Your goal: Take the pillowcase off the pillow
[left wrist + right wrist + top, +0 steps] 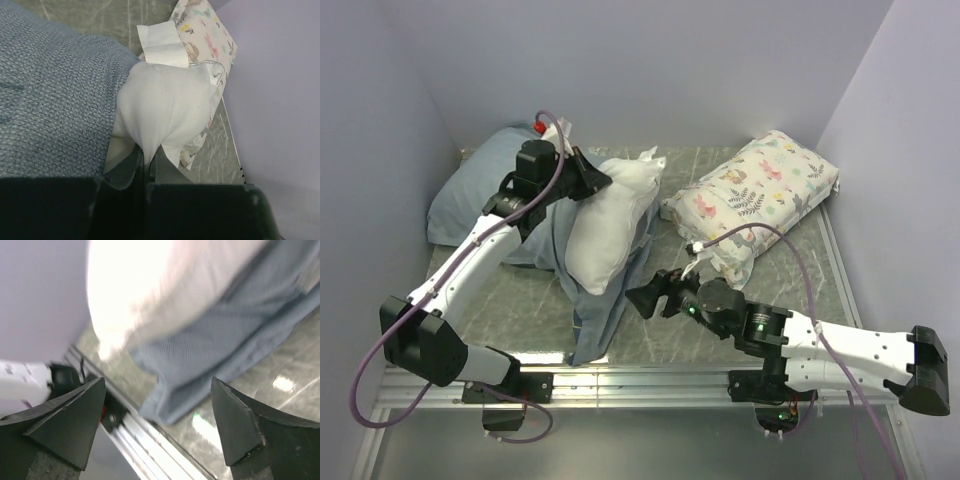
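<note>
The white pillow (610, 215) stands tilted up in the middle of the table, about half out of the pillowcase (480, 190). The pillowcase shows its pale grey-blue side, lies bunched at the back left and trails under the pillow towards the front edge. My left gripper (605, 180) is shut on a pinch of the pillow's white fabric (165, 105), with the pillowcase (50, 100) to its left. My right gripper (638, 297) is open and empty, just right of the trailing pillowcase end (215, 340), below the pillow (165, 285).
A cream floral-print pillow (760, 190) lies at the back right; it also shows in the left wrist view (205, 30). Lilac walls enclose the table on three sides. The metal rail (650, 375) runs along the front edge by the arm bases.
</note>
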